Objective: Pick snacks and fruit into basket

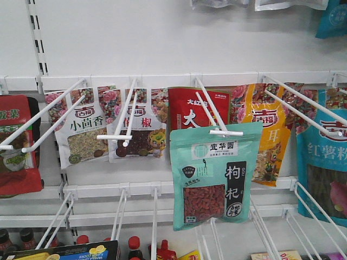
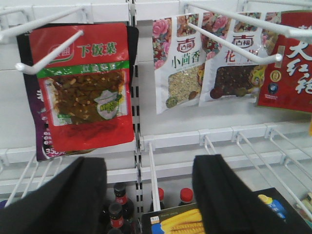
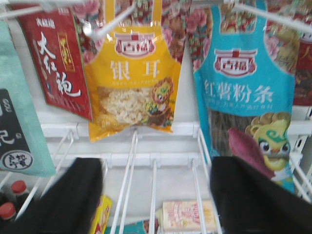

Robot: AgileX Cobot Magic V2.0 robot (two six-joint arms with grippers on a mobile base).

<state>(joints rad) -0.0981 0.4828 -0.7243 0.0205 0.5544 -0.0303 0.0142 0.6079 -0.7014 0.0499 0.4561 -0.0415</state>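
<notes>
The teal pouch [image 1: 216, 176] at centre frame reads 枸杞 down its right side, perhaps 宜华园 above; the yellow pouch [image 3: 134, 85] reads 银耳, the blue pouch [image 3: 246, 97] 红薯粉条.

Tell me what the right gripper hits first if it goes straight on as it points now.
Probably the white wire pegs and the shelf rail behind them, just under the yellow pouch. The right gripper is open. Depth is unclear; the pouch's bottom edge might come first.
</notes>
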